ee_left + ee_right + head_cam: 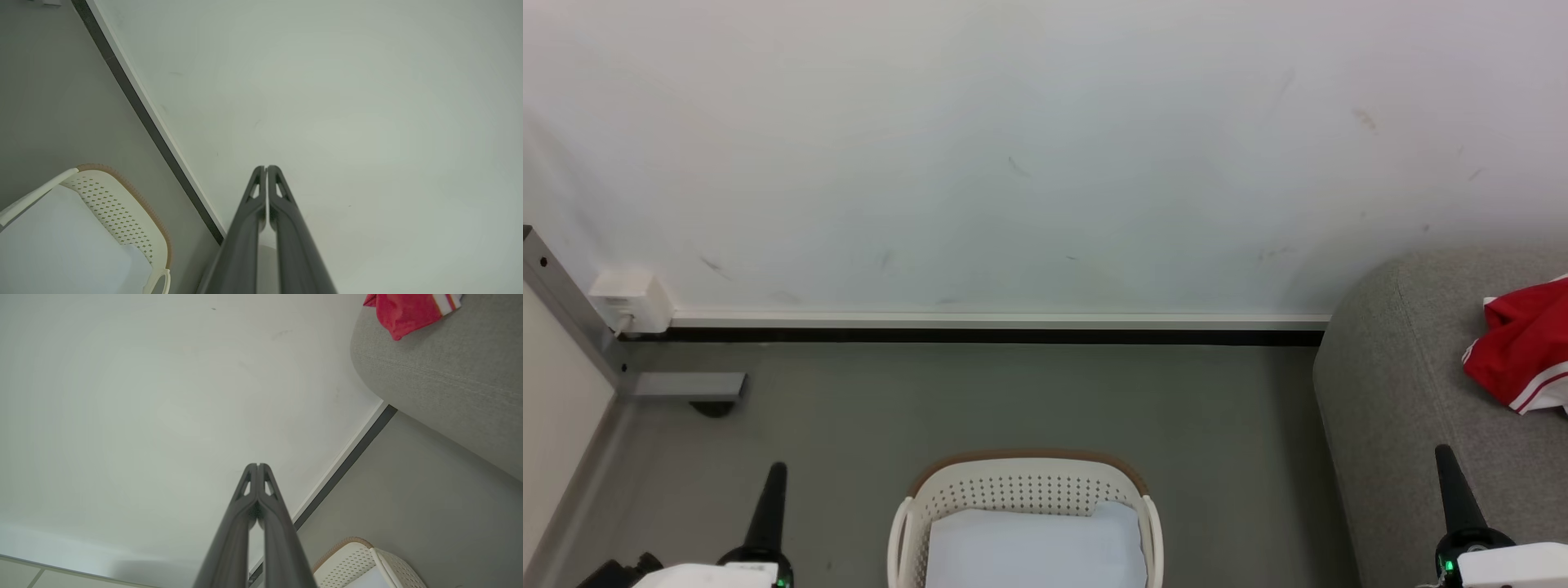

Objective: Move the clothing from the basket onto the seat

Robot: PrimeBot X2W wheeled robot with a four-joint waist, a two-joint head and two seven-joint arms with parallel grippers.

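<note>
Clothing (1523,351), red with white trim, is seen crumpled on the grey seat (1388,392) at the frame's right edge. In the basket (1013,490), bottom centre, a white pad (1033,547) is shown. The left gripper (777,472), lower left, and the right gripper (1444,454), lower right, are pressed shut and empty. The transfer is judged near done; the basket's hidden part is to be checked next.

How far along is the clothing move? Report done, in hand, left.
Done: red clothing lies on the grey seat. In hand: nothing; left gripper and right gripper are shut and empty. Left: apparently nothing; the basket shows a white pad, though its near end is cut off.
</note>
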